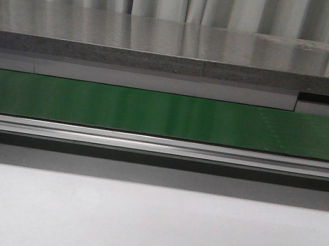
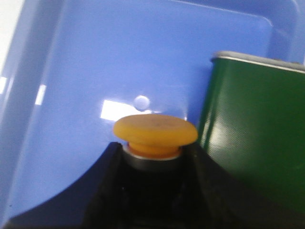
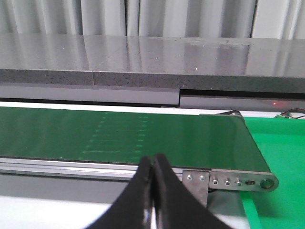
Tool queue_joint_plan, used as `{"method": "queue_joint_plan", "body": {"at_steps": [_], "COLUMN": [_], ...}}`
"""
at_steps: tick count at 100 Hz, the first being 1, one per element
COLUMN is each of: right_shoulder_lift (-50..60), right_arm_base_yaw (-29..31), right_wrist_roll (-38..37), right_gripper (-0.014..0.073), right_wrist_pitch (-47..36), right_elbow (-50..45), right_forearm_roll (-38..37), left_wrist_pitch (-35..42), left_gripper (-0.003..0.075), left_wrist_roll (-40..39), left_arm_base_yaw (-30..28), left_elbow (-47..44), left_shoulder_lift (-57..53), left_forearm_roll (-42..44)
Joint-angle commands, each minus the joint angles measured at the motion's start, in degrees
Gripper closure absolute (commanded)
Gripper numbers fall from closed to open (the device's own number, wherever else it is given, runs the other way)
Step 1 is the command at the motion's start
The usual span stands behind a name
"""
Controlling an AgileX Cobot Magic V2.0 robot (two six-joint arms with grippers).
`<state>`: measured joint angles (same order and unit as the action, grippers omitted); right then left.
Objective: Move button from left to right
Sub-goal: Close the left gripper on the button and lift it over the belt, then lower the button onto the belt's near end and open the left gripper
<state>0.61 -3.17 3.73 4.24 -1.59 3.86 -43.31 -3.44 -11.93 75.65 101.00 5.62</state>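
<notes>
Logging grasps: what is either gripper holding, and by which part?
Left gripper holds the button by its body below the cap; right gripper is shut, empty.

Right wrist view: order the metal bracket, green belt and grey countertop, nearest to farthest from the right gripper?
From the right gripper, fingertips together:
1. Metal bracket, just beside the fingers, at the belt's end.
2. Green belt, running across just beyond the fingertips.
3. Grey countertop, behind the belt, by the curtain.

this is looking like a factory-style lab: a green conveyor belt (image 1: 166, 115) is running below a grey stone counter (image 1: 164, 47).
</notes>
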Motion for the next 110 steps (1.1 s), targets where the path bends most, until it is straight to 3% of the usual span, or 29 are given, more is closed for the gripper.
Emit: {"method": "queue_joint_plan", "body": {"at_steps": [1,49,60,83,90,110], "right_shoulder_lift": [0.9,0.9,0.9,0.9,0.9,0.9], "right_arm_base_yaw": [-0.1,-0.1,-0.1,-0.1,-0.1,-0.1], "right_wrist_roll": [0.1,0.1,0.1,0.1,0.1,0.1], "right_gripper": [0.0662,0.0662,0.0662,0.0662,0.0662,0.0662], "right_wrist_pitch": [-4.9,-4.9,-4.9,-4.9,-4.9,-4.9], "right_elbow": [0.9,0.9,0.9,0.9,0.9,0.9], "right_forearm_roll": [-0.3,-0.3,-0.3,-0.3,-0.3,-0.3], "left_wrist_pitch": [0.0,-1.0,-1.1,-1.0,-1.0,-0.9], "left_gripper": [0.0740,0.0723,0.0592,0.0078,0.0029,0.0028], "left_wrist_roll": [0.0,0.0,0.0,1.2,1.2,1.2], "left_arm_base_yaw": [2.3,7.6,7.6,7.6,7.6,7.6], "left_elbow": [1.1,0.0,0.0,0.0,0.0,0.0], "left_shoulder_lift": [-3.0,-2.7,-2.7,-2.7,-2.7,-3.9], "left_forearm_roll": [-0.4,-0.2,-0.2,-1.3,-1.6,-2.0]}}
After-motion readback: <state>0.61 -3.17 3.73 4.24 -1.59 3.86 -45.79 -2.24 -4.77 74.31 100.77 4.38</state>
